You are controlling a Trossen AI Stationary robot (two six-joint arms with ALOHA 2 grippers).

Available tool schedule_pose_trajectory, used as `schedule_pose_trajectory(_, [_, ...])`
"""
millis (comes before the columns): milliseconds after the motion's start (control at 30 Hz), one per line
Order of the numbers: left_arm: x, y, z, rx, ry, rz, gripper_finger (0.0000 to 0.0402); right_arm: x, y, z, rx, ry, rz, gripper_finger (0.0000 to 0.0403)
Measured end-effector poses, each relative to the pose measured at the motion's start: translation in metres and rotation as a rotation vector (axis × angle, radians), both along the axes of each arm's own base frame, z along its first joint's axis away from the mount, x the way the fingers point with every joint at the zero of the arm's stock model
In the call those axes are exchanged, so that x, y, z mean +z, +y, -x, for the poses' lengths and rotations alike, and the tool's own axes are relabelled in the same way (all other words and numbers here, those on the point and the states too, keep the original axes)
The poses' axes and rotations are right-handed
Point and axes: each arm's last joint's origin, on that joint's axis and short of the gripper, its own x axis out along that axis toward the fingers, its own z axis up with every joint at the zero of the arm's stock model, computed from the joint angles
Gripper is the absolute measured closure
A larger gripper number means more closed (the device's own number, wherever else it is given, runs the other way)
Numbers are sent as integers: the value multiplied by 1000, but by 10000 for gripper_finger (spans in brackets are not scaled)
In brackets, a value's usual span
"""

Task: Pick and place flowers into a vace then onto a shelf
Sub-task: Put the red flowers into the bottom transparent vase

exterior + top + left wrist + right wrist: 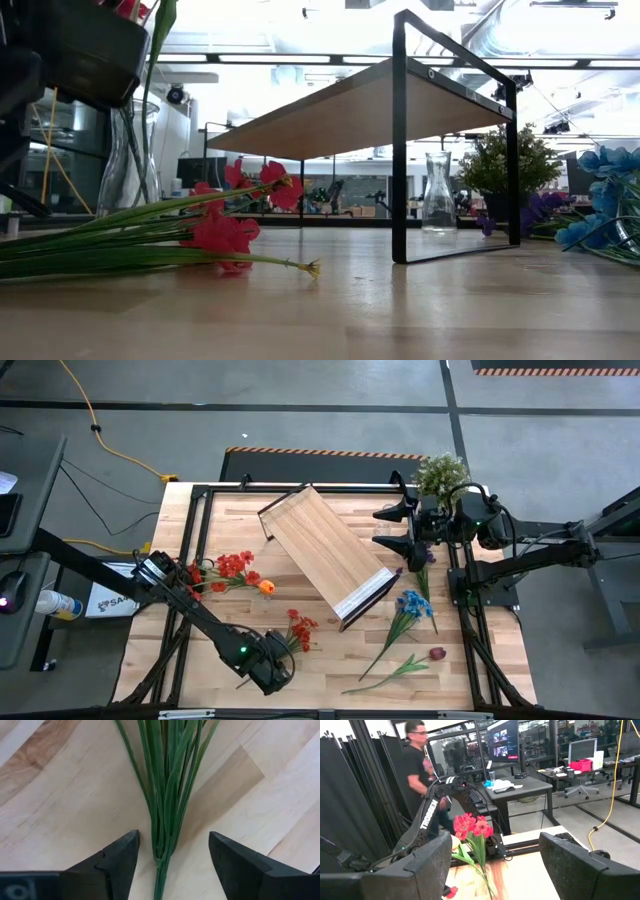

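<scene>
Presently, item by item:
Left gripper (172,857): low over table near front edge, fingers (117,857) wide, straddling green stems of red flowers (300,630); stems lie flat on wood between fingers, no contact visible.
Right gripper (398,526): raised at table's far right, by potted plant (441,472), fingers apart, holding nothing.
Shelf (325,550): stands mid-table, set diagonally.
Other flowers: red-orange bunch (232,572) left; blue (412,605) and dark red (436,654) right of shelf.
Vase (438,195): upright beyond shelf.
Person (420,760): past table's left end.
</scene>
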Motion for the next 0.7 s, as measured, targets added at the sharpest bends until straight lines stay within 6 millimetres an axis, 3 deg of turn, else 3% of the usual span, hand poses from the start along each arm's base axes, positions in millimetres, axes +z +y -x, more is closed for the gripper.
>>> schedule_pose_trajectory(567, [-2,1,1,97,20,20,341,-1,0,0,-2,6,19,116])
schedule_pose_trajectory(700, [1,-3,-3,95,-6,50,364,-1,0,0,-2,9,26,116])
